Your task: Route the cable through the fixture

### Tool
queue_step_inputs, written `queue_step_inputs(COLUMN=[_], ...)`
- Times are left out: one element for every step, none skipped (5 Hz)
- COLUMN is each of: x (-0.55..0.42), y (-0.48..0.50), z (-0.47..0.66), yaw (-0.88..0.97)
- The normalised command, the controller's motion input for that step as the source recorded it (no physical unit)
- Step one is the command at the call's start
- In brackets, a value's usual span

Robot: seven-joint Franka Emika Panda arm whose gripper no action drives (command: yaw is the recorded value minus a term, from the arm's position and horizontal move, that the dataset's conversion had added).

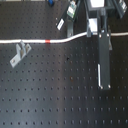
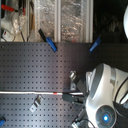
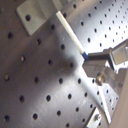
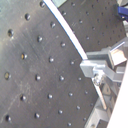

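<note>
The cable (image 1: 30, 41) is a thin white cord with a red band (image 1: 47, 40). It lies across the black hole-grid board from the first exterior view's left edge and rises to my gripper (image 1: 91, 31). The gripper is shut on the cable. In both wrist views the cable (image 3: 72, 32) (image 4: 67, 30) runs straight into the closed fingers (image 3: 95, 59) (image 4: 97, 64). The fixture's grey brackets (image 1: 22, 49) (image 1: 15, 61) stand just beside the cable's left stretch, and the cable does not pass through them. The second exterior view shows the cable (image 2: 30, 93), a bracket (image 2: 35, 106) and the gripper (image 2: 75, 96).
Another grey bracket (image 2: 73, 76) stands close to the arm's white body (image 2: 107, 95). A long grey bar (image 1: 104, 62) hangs below the gripper over the board. Clear bins (image 2: 75, 20) and blue clamps (image 2: 51, 44) (image 2: 95, 44) line the board's far edge.
</note>
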Motion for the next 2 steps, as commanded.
queue_step_inputs(x=[0.036,-0.001], y=[0.094,0.020], z=[-0.01,0.00], yaw=[0.07,0.00])
